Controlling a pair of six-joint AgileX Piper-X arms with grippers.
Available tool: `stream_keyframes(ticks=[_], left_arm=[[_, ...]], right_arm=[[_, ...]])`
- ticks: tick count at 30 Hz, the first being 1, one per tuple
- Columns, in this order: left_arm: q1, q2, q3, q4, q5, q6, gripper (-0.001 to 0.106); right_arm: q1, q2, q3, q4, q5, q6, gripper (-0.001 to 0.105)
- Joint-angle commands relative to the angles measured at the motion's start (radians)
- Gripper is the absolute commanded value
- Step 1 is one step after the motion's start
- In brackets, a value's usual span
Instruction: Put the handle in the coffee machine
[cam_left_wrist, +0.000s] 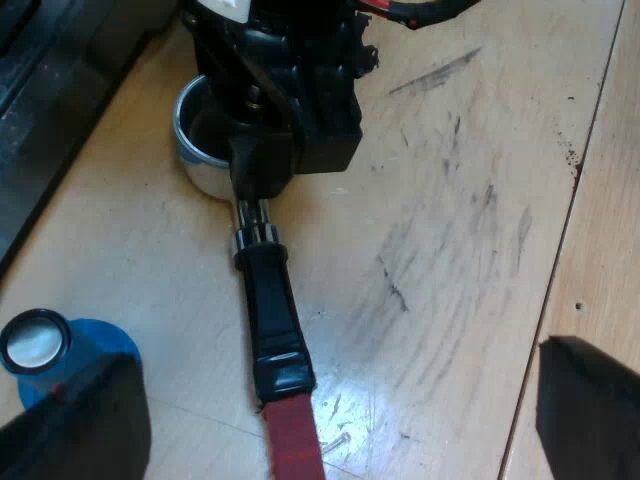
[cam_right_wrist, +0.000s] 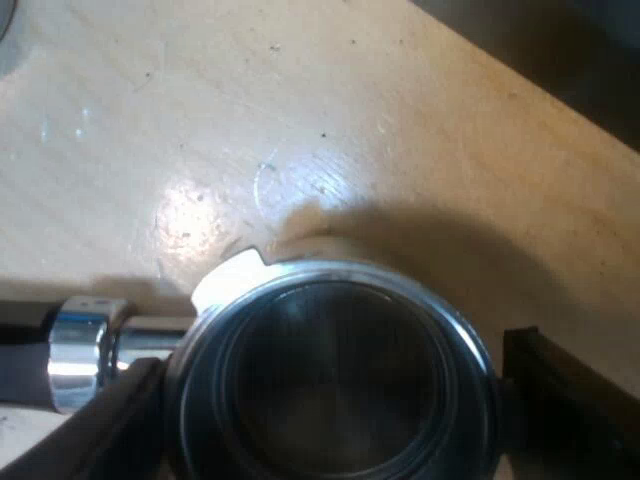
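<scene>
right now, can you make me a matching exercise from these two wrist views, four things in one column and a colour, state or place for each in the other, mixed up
Things:
1 tamper
2 handle's end
3 left end effector
4 right end effector

Colour, state or place:
a red
b open
c blue
d at the metal holder's basket

Pairs: 1-c, 2-a, 3-b, 4-d

Coffee workbench: scuffed wooden worktop (cam_left_wrist: 450, 200), metal holder (cam_left_wrist: 272, 320) and blue tamper (cam_left_wrist: 70, 352) on it
</scene>
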Motion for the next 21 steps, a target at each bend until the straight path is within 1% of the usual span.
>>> stream_keyframes(ticks=[1, 3, 5, 6, 8, 11, 15, 17, 18, 20, 21], left_arm=[[0.002, -0.002, -0.003, -0.007, -0.009, 0.000, 0.080], [0.002, -0.002, -0.003, -0.007, -0.009, 0.003, 0.080], [0.002, -0.002, -0.003, -0.005, -0.009, 0.024, 0.080], [0.002, -0.002, -0.003, -0.005, -0.009, 0.026, 0.080], [0.002, -0.002, -0.003, -0.005, -0.009, 0.035, 0.080], [0.002, -0.002, -0.003, -0.005, -0.009, 0.045, 0.080], [0.002, -0.002, -0.001, -0.005, 0.009, 0.044, 0.080], [0.002, -0.002, 0.004, -0.007, 0.026, 0.076, 0.080], [0.002, -0.002, 0.008, -0.008, 0.028, 0.083, 0.080], [0.002, -0.002, 0.030, -0.016, 0.029, 0.118, 0.080], [0.002, -0.002, 0.032, -0.019, 0.029, 0.121, 0.080]], right_arm=[[0.000, -0.022, -0.008, 0.014, -0.011, 0.040, 0.000], [0.002, -0.036, -0.008, 0.014, -0.011, 0.061, 0.000], [0.001, -0.067, -0.008, 0.014, -0.011, 0.116, 0.000], [0.001, -0.076, -0.008, 0.014, -0.011, 0.126, 0.000], [0.001, -0.111, -0.008, 0.014, -0.011, 0.177, 0.000], [0.001, -0.154, -0.008, 0.014, -0.011, 0.207, 0.000], [0.001, -0.205, -0.008, 0.015, -0.011, 0.209, 0.000], [0.001, -0.233, -0.008, 0.015, -0.011, 0.209, 0.000], [0.001, -0.240, -0.008, 0.015, -0.011, 0.209, 0.000], [0.001, -0.264, -0.008, 0.024, -0.011, 0.209, 0.000], [0.001, -0.269, -0.008, 0.027, -0.011, 0.209, 0.000]])
